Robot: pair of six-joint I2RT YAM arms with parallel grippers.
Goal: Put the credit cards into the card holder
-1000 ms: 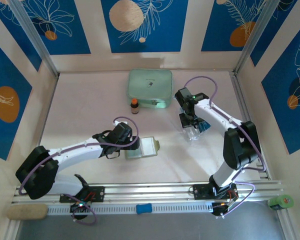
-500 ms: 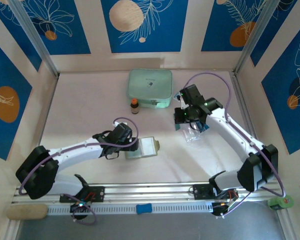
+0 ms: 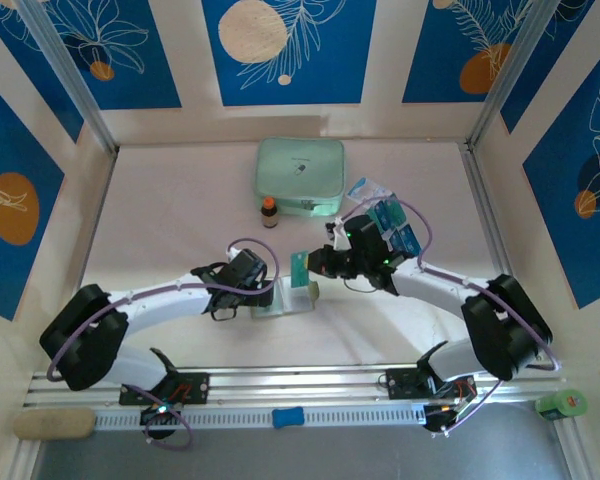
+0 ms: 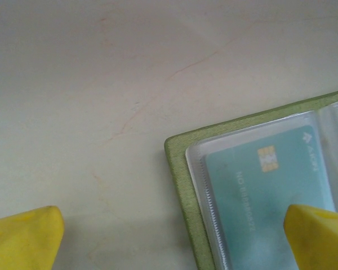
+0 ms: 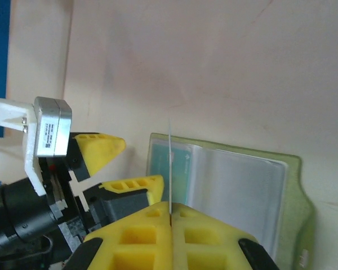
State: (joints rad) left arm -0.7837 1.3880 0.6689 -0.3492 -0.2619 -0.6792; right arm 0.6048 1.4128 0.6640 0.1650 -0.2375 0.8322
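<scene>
The left arm and right arm are white tubes with chunky black joints, each trailing a lilac cable from a black base with what may be red wiring, and end in blocky yellow fingers with square hollows.

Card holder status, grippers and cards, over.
Left gripper open over card holder. Right gripper shut on credit card, edge-on above it. Second card already pocketed. No obstruction seen.

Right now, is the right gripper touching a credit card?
Touching. The right wrist view shows the right gripper shut on a credit card, which is seen edge-on with its lower end pinched between the yellow jaws.
</scene>
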